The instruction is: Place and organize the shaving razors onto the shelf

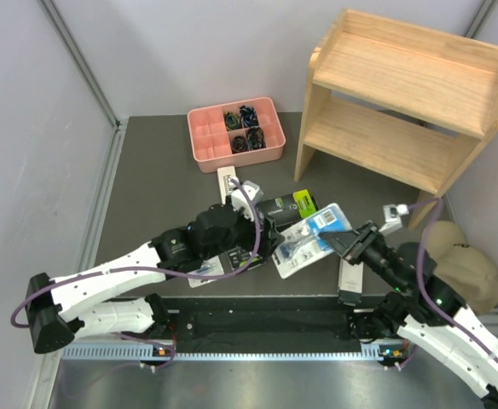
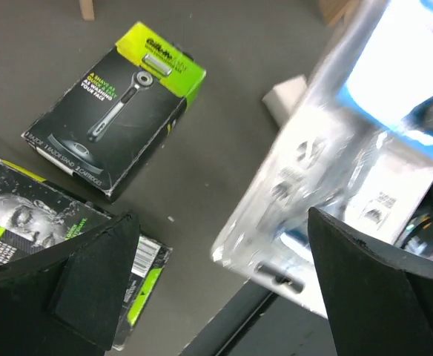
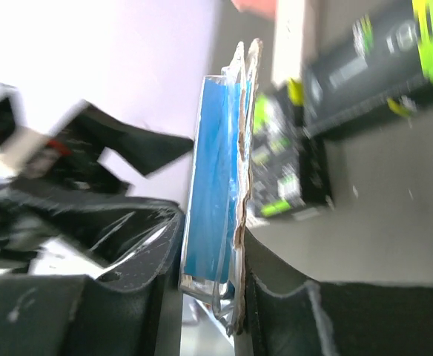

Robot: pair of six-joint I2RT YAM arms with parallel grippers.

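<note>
Black Gillette box (image 2: 116, 111) near wide left end effector (image 2: 222, 226); right end effector (image 3: 209, 248) grips blister pack (image 3: 213, 170).

blister pack (image 3: 210, 178): clear plastic, bright blue card | black box (image 2: 113, 122), upper left: lime-green end, white lettering | slim box (image 1: 227, 181): white, dark lettering | tray (image 1: 206, 128): pink all over | shelf (image 1: 402, 72): pale wood grain | table (image 1: 151, 187): dark grey

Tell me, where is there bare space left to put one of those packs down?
Both wooden shelf tiers are bare. So is the dark table between the left wall and the pink tray. Crowded: the razor packs bunched near the front.
</note>
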